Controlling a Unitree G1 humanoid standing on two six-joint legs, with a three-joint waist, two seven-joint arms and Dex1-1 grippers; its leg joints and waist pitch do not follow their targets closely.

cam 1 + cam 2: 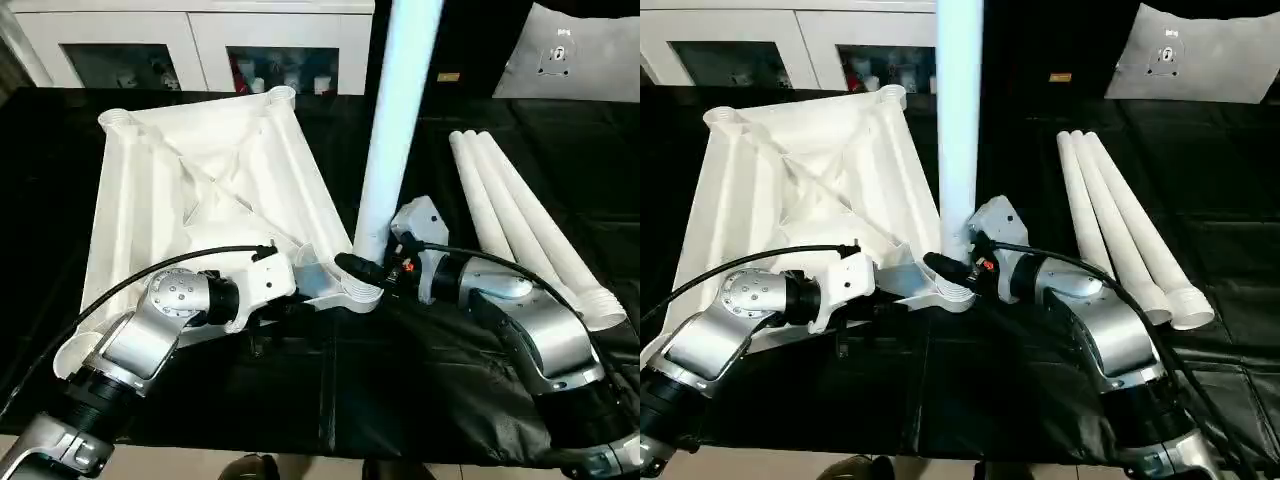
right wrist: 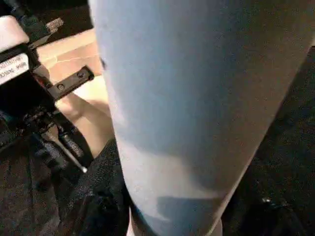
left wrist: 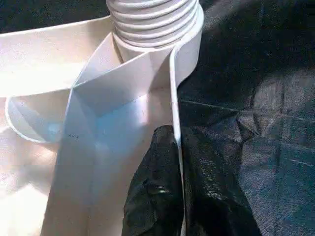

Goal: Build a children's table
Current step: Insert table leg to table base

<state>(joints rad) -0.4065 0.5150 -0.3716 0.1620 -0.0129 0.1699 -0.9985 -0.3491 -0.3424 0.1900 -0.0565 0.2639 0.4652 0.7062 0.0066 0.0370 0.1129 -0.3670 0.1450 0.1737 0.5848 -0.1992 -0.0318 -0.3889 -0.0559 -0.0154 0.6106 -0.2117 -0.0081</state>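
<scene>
The children's table top (image 1: 200,190) lies upside down on the black-covered work table, ribs facing up. One white leg (image 1: 395,130) stands upright in the near right corner socket (image 1: 352,296). My right gripper (image 1: 368,266) is shut on the base of this leg just above the socket; in the right wrist view the leg (image 2: 197,98) runs between the black fingers (image 2: 98,201). My left gripper (image 3: 177,147) is shut on the top's thin rim (image 3: 173,88) right beside the same socket (image 3: 152,19), one finger on each side. Three more legs (image 1: 520,220) lie side by side to the right.
White cabinets with glass doors (image 1: 200,50) stand behind the work table. A white sheet with a small fitting (image 1: 570,55) lies at the back right. The black cover (image 1: 400,390) reaches to the table's front edge just below my forearms.
</scene>
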